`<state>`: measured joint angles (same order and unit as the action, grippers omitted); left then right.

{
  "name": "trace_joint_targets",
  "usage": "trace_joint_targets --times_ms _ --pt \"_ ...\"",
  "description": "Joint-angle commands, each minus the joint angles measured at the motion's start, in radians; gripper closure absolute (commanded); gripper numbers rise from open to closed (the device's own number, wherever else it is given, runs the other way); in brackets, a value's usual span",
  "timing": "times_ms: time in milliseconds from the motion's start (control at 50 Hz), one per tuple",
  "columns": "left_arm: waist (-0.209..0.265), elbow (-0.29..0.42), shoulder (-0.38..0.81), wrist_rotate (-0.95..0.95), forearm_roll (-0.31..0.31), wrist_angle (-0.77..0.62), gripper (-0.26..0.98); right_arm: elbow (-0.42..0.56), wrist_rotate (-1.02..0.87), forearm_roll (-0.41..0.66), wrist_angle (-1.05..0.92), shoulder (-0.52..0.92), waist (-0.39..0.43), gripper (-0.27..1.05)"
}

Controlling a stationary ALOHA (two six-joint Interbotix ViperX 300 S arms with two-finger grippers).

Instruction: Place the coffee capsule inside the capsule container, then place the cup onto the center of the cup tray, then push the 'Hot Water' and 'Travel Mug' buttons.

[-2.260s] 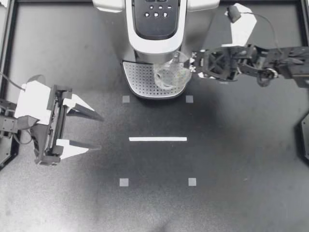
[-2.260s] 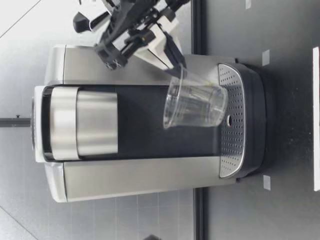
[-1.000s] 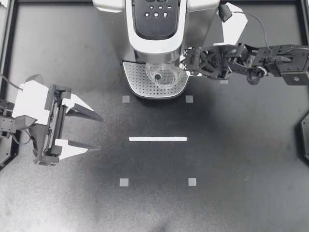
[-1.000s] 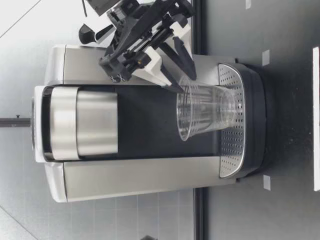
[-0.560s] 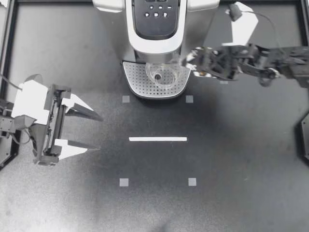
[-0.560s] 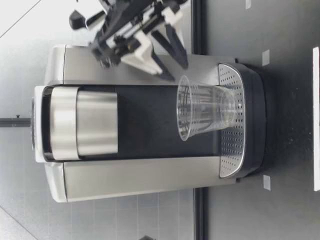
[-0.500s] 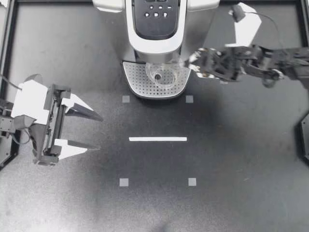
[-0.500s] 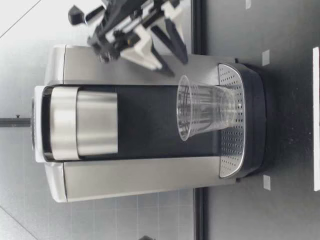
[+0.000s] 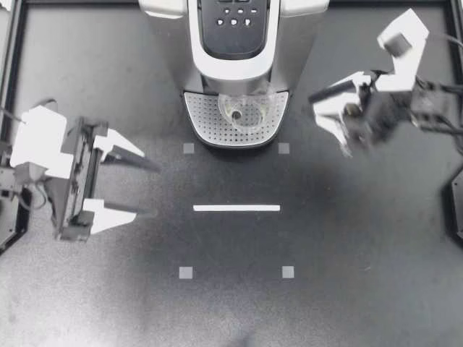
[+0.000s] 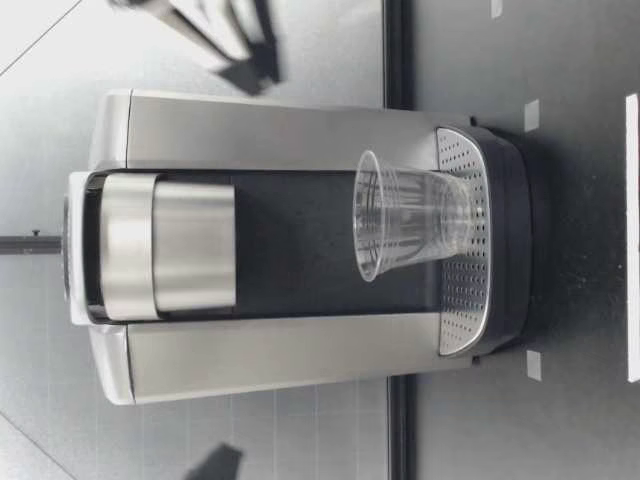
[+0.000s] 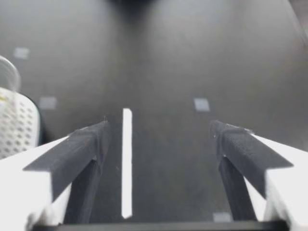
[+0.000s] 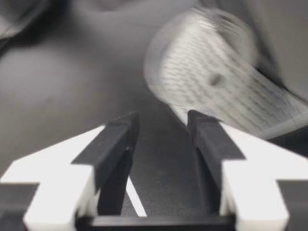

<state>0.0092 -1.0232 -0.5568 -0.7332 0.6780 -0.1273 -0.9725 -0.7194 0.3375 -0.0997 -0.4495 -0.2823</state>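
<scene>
A clear plastic cup [image 9: 244, 112] stands upright on the perforated cup tray [image 9: 206, 119] of the coffee machine [image 9: 235, 43], and nothing touches it. The low view shows the cup [image 10: 415, 215] with its base on the tray [image 10: 465, 300]. My right gripper [image 9: 329, 119] is blurred to the right of the machine, open and empty. In the right wrist view its fingers [image 12: 115, 144] point toward the blurred tray [image 12: 216, 82]. My left gripper [image 9: 148, 189] hovers open and empty at the table's left. The machine's buttons [image 9: 235, 14] are in plain view. No capsule is visible.
A white tape line [image 9: 236, 208] and small grey square markers [image 9: 186, 272] lie on the dark table in front of the machine. The line [image 11: 126, 159] runs between my left gripper's fingers in the left wrist view. A black frame rail [image 9: 11, 72] borders the table.
My right gripper brought the tilted cup down onto the tray, let go of it, and has pulled back to the right, away from the machine. The left arm shifted slightly.
</scene>
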Motion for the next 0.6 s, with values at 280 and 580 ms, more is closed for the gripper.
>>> trace_joint_targets --times_ms 280,580 --pt "0.021 0.055 -0.072 -0.005 -0.003 -0.015 0.03 -0.023 0.172 0.072 -0.224 -0.155 0.127 0.28" --pt "0.021 0.048 -0.175 -0.005 -0.005 -0.028 0.17 0.018 0.184 0.074 -0.295 -0.176 0.17 0.28"
